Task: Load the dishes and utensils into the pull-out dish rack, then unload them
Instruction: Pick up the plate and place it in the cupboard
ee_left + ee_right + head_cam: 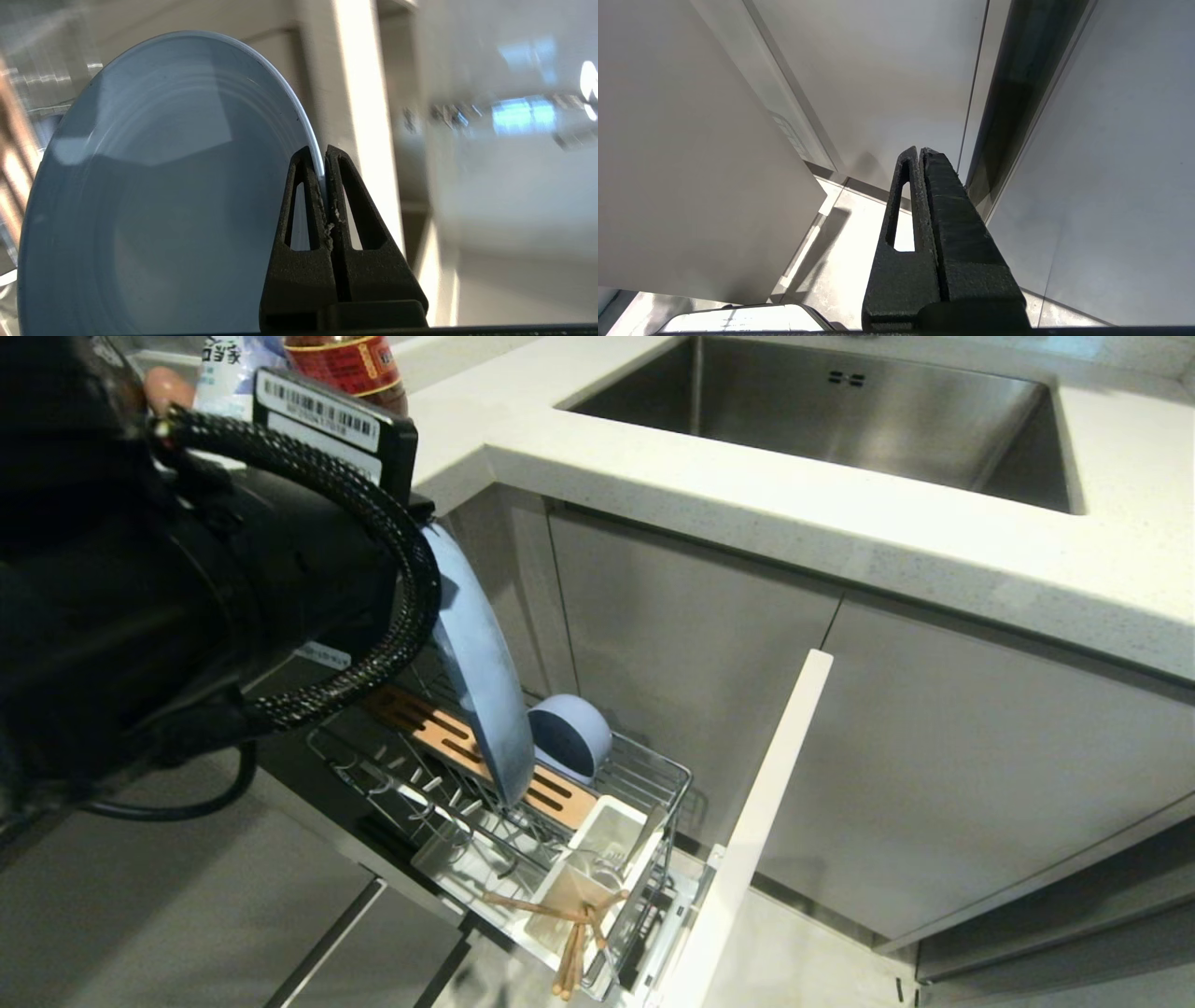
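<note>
Your left pincer holds the plate on edge over the pull-out dish rack, hiding part of the slotted wood strip. The bowl fills the rack's back corner. Chopsticks jut from the utensil cup. The prongs nearest you stand bare. The cabinet front walls the rack's outer end.

1. The plate is smooth, matt pale blue ceramic.
2. The dish rack is shiny chrome wire with a light-wood strip.
3. The utensil cup is white plastic.
4. The sink is brushed steel.
5. The left pincer is rough black plastic.
</note>
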